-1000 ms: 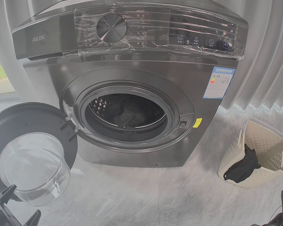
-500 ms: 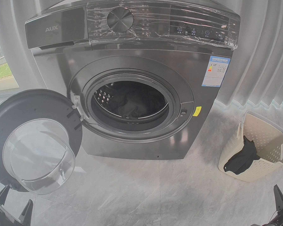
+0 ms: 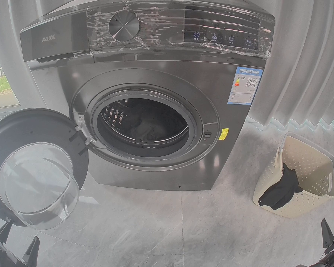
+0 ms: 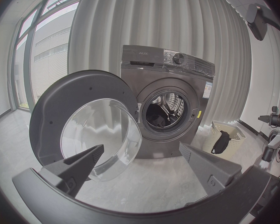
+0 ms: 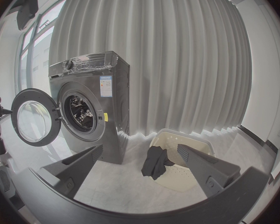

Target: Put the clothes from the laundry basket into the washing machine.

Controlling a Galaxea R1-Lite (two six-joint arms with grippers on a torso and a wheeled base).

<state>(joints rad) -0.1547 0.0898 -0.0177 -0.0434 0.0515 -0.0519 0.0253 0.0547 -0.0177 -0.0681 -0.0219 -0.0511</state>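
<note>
A white pleated curtain hangs across the far side, and a grey marbled tile floor spreads before it. On the floor stands the grey front-loading washing machine, its control panel wrapped in clear film. Its round dark-rimmed door with the clear bowl window stands swung wide open to the left. Dark clothes lie in the bottom of the steel drum.

To the right of the machine, close to the curtain, sits the cream perforated plastic laundry basket. One black garment is draped over its near-left rim — part inside, part hanging down the outer wall.

The left gripper hovers low at the near left, just in front of the open door — fingers spread apart, nothing between them. The right gripper hangs at the near right, nearer than the basket and apart from it, its fingers likewise spread and empty.
</note>
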